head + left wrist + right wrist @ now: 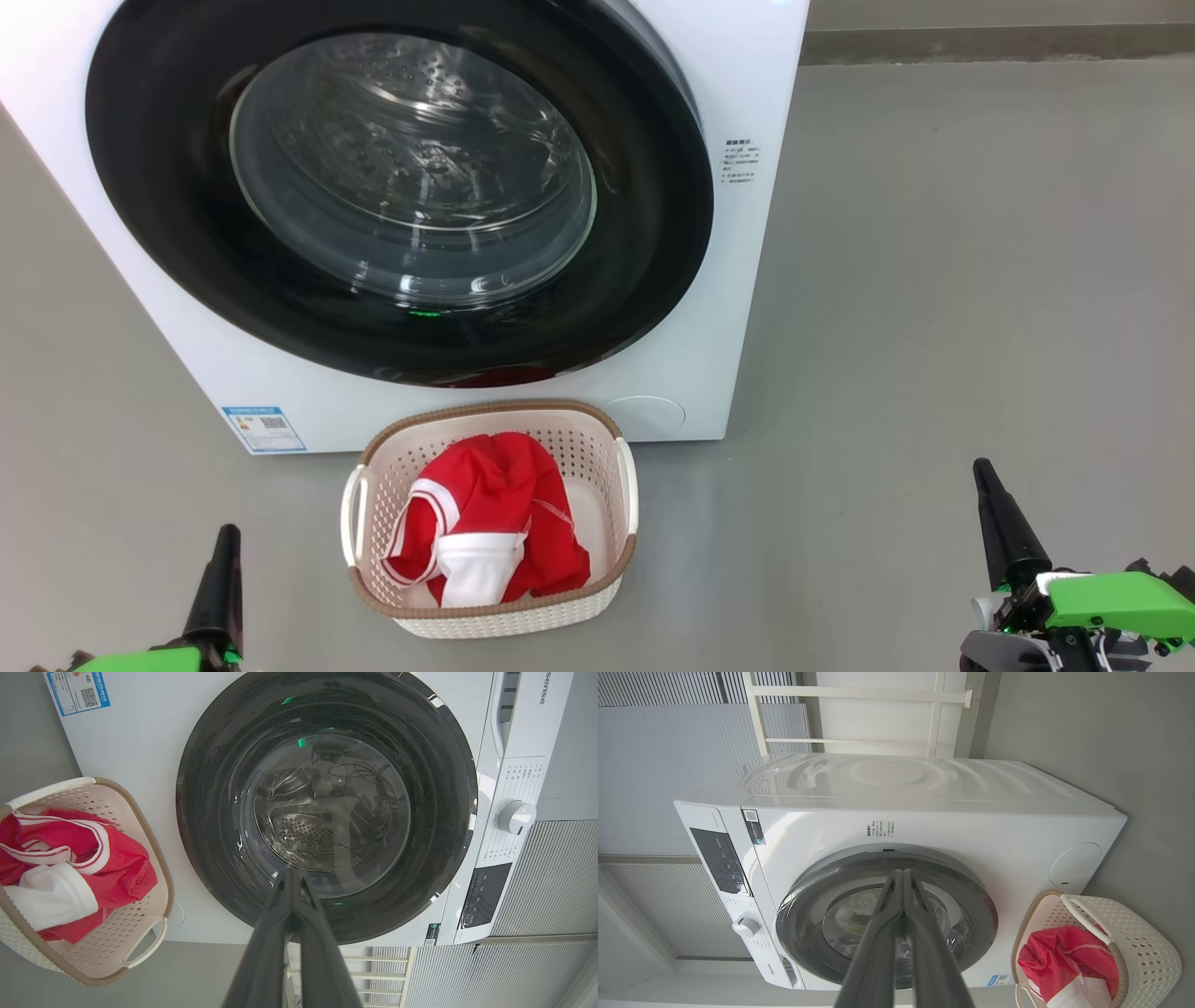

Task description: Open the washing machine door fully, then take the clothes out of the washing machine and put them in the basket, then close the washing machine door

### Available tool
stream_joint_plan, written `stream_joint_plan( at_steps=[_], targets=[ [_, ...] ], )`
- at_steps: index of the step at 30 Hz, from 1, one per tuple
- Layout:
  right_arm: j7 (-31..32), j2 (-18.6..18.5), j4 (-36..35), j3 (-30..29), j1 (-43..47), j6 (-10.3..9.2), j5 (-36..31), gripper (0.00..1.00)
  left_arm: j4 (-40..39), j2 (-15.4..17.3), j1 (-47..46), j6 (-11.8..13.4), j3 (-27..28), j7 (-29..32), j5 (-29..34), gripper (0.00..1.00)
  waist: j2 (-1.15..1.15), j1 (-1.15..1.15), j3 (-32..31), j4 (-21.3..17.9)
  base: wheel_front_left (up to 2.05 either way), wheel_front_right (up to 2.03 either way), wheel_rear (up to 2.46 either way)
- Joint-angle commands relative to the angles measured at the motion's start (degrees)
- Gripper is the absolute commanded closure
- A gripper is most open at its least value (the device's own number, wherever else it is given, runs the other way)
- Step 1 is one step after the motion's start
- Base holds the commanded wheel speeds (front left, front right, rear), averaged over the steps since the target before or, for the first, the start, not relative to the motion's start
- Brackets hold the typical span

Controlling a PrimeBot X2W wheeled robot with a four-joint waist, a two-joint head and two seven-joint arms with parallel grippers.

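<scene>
Field notes. My left gripper (pixel 227 534) sat low and near me, its two dark fingers pressed together to a single point, nothing between them. My right gripper (pixel 982 467) was the same: shut tight, empty, fingers pointing away from me.

Ahead of both grippers, on the grey floor (pixel 934 280), stood the washing machine (pixel 738 280). The washing machine door (pixel 401 196) lay shut, flat against the white front, with the steel drum visible through the glass. In the left wrist view the closed fingertips lined up with the lower part of the porthole, well short of it (no contact that I could see).

The basket (pixel 504 621) stood on the floor between my two grippers, closer to the left one, and just in front of the machine's base; whether its far rim touched the machine I could not tell. The clothes (pixel 495 523) lay heaped inside it, red with white trim and a white panel uppermost, toward the basket's left and middle.

A blue label (pixel 264 428) was stuck at the machine's lower corner, beyond my left gripper. A white dial (pixel 516 817) showed on the control panel.
</scene>
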Motion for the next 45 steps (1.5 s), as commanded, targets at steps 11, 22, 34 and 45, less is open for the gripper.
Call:
stream_joint_plan(
  at_steps=[11, 22, 34, 45],
  targets=[
    [0.5, 0.0, -1.8, 0.9, -0.3, -0.05, 0.2, 1.00, -1.2, 0.7, -2.2, -0.2, 2.1, 0.4, 0.0, 1.00, 0.00, 0.00, 0.0, 0.0, 0.00, 0.00, 0.00],
    [0.6, 0.1, -1.8, 0.8, -0.3, -0.05, 0.1, 1.00, -1.2, 0.6, -2.2, -0.2, 2.2, 0.4, 0.0, 1.00, 0.00, 0.00, 0.0, 0.0, 0.00, 0.00, 0.00],
    [0.6, 0.1, -1.8, 0.7, -0.3, -0.05, 0.0, 1.00, -1.2, 0.6, -2.2, -0.2, 2.2, 0.5, 0.1, 1.00, 0.00, 0.00, 0.0, 0.0, 0.00, 0.00, 0.00],
    [0.7, 0.2, -1.8, 0.6, -0.3, -0.05, 0.0, 1.00, -1.2, 0.5, -2.2, -0.2, 2.3, 0.5, 0.1, 1.00, 0.00, 0.00, 0.0, 0.0, 0.00, 0.00, 0.00]
  ],
)
